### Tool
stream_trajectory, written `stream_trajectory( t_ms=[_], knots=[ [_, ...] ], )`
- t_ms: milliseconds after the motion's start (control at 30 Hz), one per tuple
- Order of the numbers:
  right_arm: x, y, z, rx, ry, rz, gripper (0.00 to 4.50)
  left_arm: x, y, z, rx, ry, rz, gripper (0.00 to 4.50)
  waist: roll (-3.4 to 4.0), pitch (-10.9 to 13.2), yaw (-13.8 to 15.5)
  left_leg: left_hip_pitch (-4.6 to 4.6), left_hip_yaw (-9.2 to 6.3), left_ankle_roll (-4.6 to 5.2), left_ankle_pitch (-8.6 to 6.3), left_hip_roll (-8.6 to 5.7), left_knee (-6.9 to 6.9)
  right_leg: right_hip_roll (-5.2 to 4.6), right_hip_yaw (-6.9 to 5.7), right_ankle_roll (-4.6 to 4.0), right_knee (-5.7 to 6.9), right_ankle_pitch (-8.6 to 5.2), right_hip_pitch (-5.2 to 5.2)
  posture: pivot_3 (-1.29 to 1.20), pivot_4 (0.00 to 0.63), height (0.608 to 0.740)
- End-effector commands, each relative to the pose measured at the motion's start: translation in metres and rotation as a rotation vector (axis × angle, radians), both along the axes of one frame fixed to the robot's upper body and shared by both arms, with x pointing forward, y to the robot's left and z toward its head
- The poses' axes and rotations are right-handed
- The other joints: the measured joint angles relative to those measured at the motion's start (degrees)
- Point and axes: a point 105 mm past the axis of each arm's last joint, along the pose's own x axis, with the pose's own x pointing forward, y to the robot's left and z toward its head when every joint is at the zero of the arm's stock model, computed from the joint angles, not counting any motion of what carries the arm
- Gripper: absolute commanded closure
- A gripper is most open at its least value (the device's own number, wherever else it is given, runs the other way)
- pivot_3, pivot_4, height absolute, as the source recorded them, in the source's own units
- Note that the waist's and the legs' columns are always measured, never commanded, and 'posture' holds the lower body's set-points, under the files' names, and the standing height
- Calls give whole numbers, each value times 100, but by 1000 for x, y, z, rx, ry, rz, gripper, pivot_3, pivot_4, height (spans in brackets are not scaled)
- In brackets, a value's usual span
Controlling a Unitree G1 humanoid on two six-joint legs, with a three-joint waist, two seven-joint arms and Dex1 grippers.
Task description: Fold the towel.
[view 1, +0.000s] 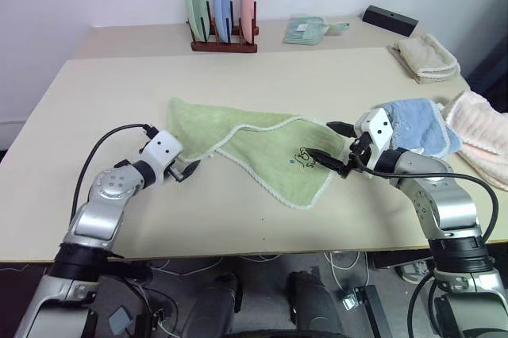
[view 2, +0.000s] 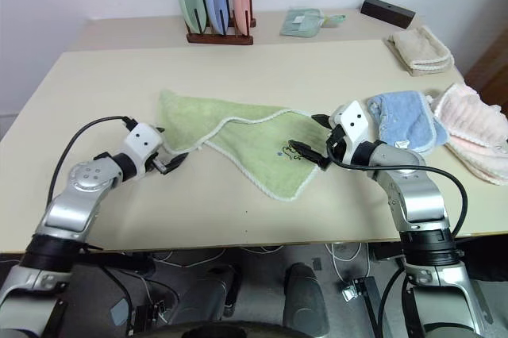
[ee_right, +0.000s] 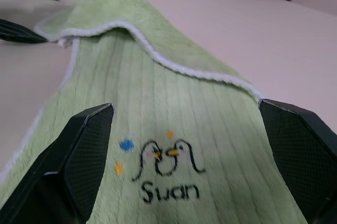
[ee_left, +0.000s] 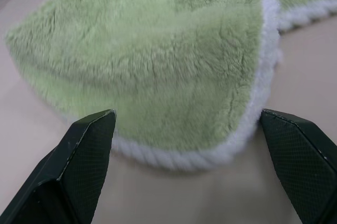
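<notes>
- The towel [view 1: 254, 151] lay partly folded and skewed on the tabletop [view 1: 103, 92], near the middle, with one white-edged flap doubled over its left part and the embroidered logo [view 1: 304, 159] toward its right end.
- The left claw [view 1: 188, 170] sat at the towel's near-left edge, jaws spread wide and gripping nothing; in the left wrist view the folded white hem [ee_left: 200, 158] lay between the fingers [ee_left: 87, 145].
- The right claw [view 1: 327, 146] hung over the towel's right end beside the logo, also wide open and empty.
- A light blue towel [view 1: 417, 125] lay just right of it, with a pink towel [view 1: 484, 136] further right, a beige towel [view 1: 425, 56] far right and a plate rack [view 1: 224, 14] at the far edge.
- By my reading, the step in hand was the approach to grasp: both claws were lined up on opposite ends, neither closed.
- The next move likely called for each claw to sink onto its edge and pinch the layer it meant to lift, the right one keeping off the blue towel.
</notes>
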Motion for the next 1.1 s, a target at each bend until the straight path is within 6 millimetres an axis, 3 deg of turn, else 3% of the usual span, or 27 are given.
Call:
stream_trajectory(
  t_ms=[33, 133, 333, 367, 700, 1033, 1100],
  knots=[
    [-5, 6, 11, 9, -51, 21, 0, 0, -4, -16, 35, 46, -21, 274, 0, 0, 22, 0, -1, 0, 0, -2, 3, -1, 0, 1, 0, 1, 1, 0, 150, 740],
    [-6, 6, 12, 10, -56, 18, 0, 1, -1, -16, 33, 40, -19, 1149, 0, 0, 15, 0, -5, 1, 0, -5, 12, -1, 0, 6, 0, 3, 9, 0, 150, 740],
    [-3, 3, 14, -27, -63, 5, 0, -5, 2, -12, 25, 12, -18, 4166, 0, 0, -41, 0, -3, 1, -1, 1, 11, 2, 1, 4, 2, 4, 5, 0, 150, 740],
    [0, 0, 13, -52, -64, -8, 0, -5, 4, -12, 29, 7, -14, 4465, 0, 0, -44, 0, -4, 1, -1, 1, 10, 2, 1, 4, 2, 4, 3, 0, 150, 740],
    [45, -47, -1, -287, -21, -211, 0, -21, 36, 13, -5, -92, 90, 4465, -1, 1, -153, -2, 0, 2, -1, 1, 5, 2, 7, 3, 2, 5, -5, 0, 150, 740],
    [72, -46, -15, -153, 176, -242, 0, -34, 46, 5, 1, -72, 129, 4465, -1, 2, -142, -2, 7, 2, -1, 2, 4, 4, 13, 0, 1, 7, -7, 0, 150, 740],
    [74, -42, -14, -151, 180, -218, 527, -35, 46, 5, -1, -72, 132, 4500, -1, 2, -134, -2, 7, 3, -2, 0, 2, 3, 13, 0, 0, 7, -7, 0, 150, 740]
  ],
)
